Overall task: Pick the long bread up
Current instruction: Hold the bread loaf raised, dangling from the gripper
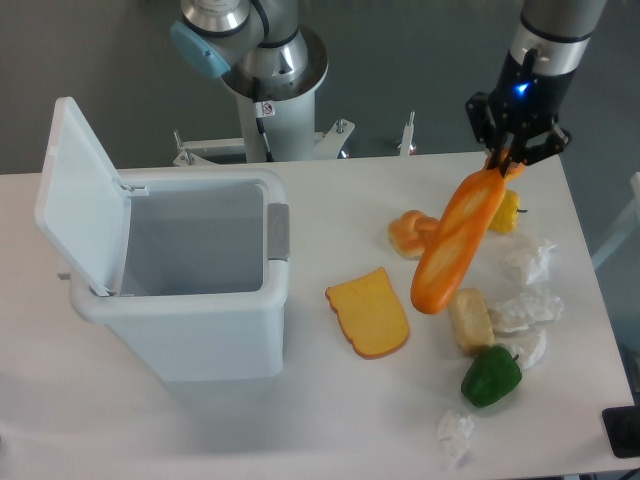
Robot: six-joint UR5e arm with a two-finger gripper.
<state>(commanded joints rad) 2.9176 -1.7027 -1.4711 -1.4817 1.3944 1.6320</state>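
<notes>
Near bottom edge, right of centre: small crumpled clear wrapper (454,433) on the white table (330,420). Just above it, green pepper (491,377), glossy, lying on its side. Behind the pepper, more crumpled wrappers (527,312) strung along the right side of the table, and a pale tan roll (470,320) just left of them. Centre of frame: flat orange-yellow bread slice (369,313) lying flat, apart from the roll. Left half of frame: white lidded bin (190,300), lid swung open and standing up at upper left, interior grey. Mid right: long bread (456,243) hanging tilted, lower end down-left above the roll's near corner, upper end up-right at the tool; lifted off the table, overlapping in view a small knotted orange bun (410,232) that sits on the table behind it. Small yellow item (507,211) just right of the loaf's upper part, kind not clear. Upper right: gripper (503,165) pointing down, fingers pinched narrow on the top end of the long bread, blue light lit on the wrist above. Far back, upper centre: robot base column (268,70) with grey and pale blue joints, mounted behind the table's far edge.
</notes>
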